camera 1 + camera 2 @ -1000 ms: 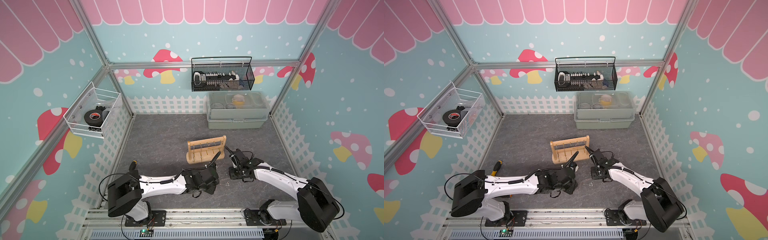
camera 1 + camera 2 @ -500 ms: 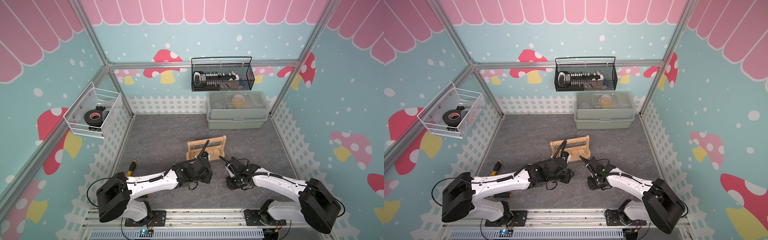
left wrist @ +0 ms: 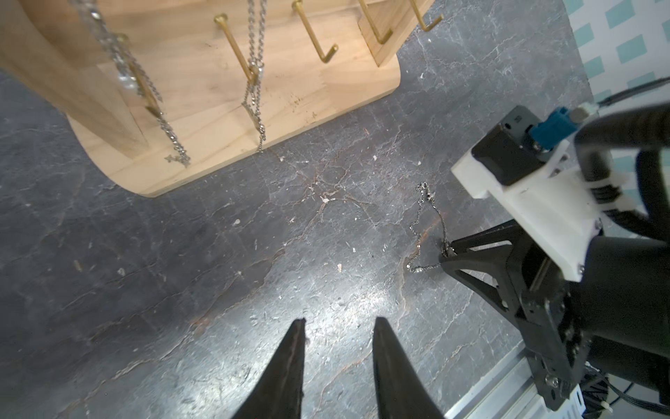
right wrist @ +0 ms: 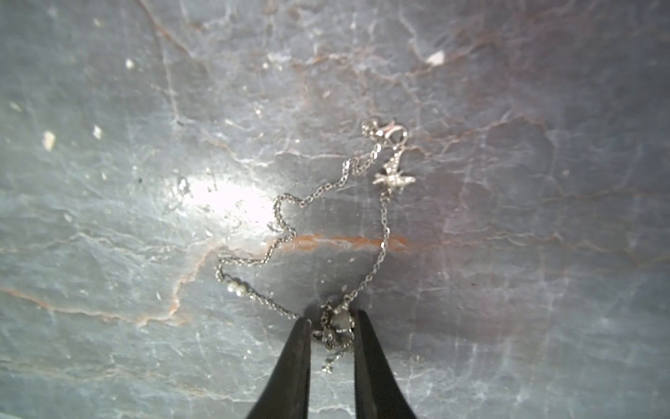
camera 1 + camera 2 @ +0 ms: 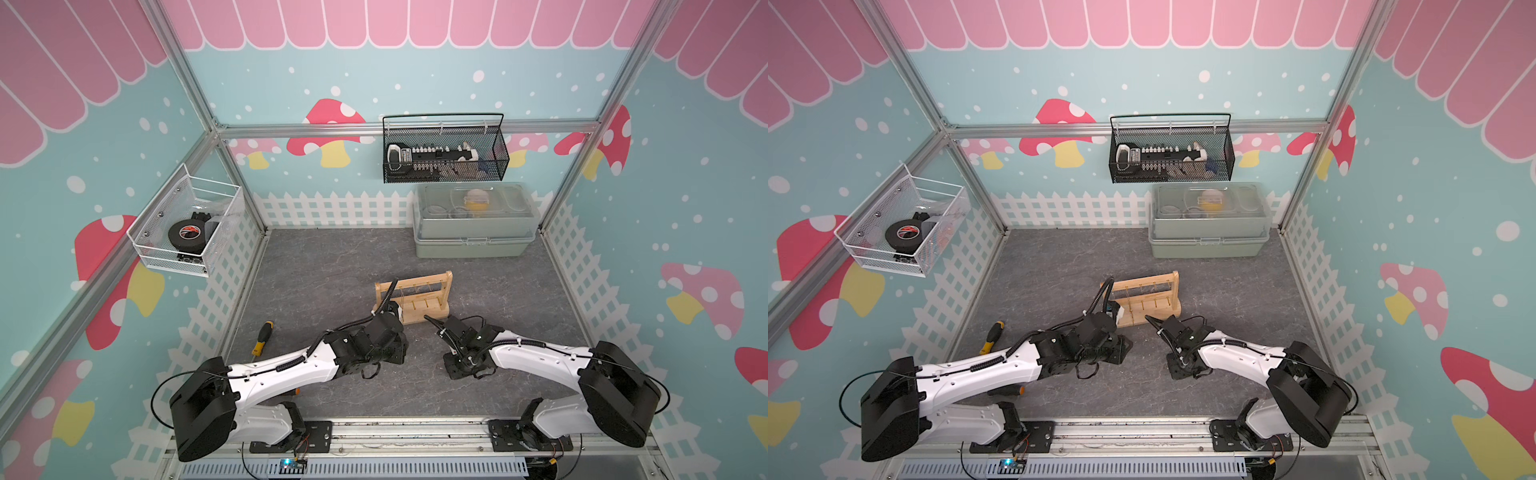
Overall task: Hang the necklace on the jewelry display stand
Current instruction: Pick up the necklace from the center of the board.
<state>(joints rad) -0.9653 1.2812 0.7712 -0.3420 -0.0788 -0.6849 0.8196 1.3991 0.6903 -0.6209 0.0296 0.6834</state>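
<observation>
Too fine to find in both top views, the necklace (image 4: pixel 383 232) shows only to the wrist cameras, lying on the floor near-right of the jewelry display stand (image 5: pixel 432 309), the right gripper (image 4: pixel 332 316) astride its bunched end, grip unclear, the left gripper (image 3: pixel 338 321) parted, empty.

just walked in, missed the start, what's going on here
The robot is hanging necklaces on a wooden stand; two chains hang from its hooks. The right gripper is down on the mat, jaws narrow on either side of a bunched bit of the necklace, the rest of which lies flat. Whether it is gripped yet is unclear. The left gripper is open and empty, above the mat near the stand.
</observation>
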